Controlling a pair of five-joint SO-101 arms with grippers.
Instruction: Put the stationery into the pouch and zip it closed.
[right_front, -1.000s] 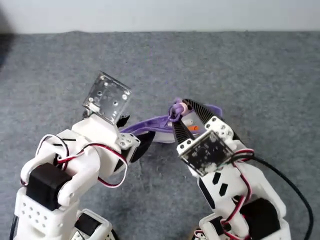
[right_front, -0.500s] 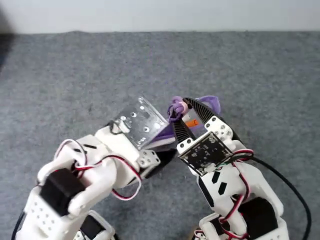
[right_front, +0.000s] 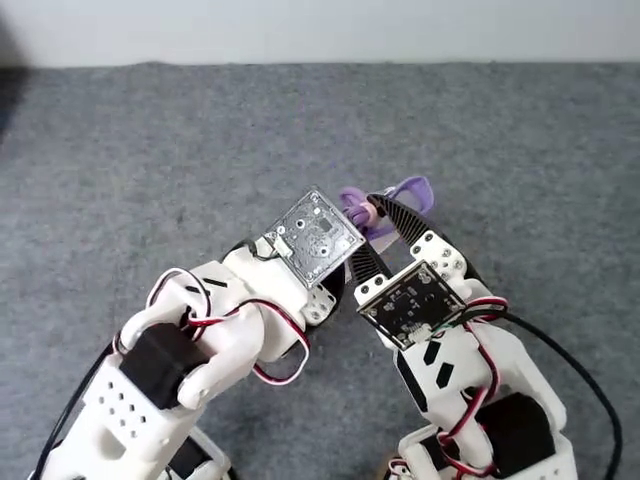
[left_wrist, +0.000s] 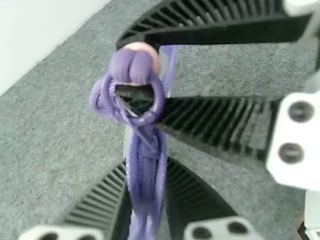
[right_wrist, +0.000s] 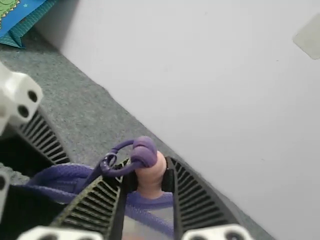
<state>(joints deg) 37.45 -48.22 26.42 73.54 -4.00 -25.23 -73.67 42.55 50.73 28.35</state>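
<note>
Grey mat (right_front: 150, 150), white wall (right_wrist: 225, 75), blue-green sheet (right_wrist: 15, 15) by the wall. From above, the left arm's wrist board (right_front: 313, 237) covers most of the purple pouch (right_front: 412, 190). Left gripper (left_wrist: 146, 175) is clamped on pouch fabric; right gripper (right_wrist: 149, 176), just beside it, pinches the pink zip-pull bead (right_wrist: 150, 170).

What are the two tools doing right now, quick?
Left tool: shut on the purple fabric pouch.
Right tool: shut on the pouch's round pink bead zip pull.

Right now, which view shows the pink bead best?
The right wrist view: the bead sits near and plain between the fingers of the right tool. The left wrist view shows it half behind purple cord; the high view, as a speck.
</note>
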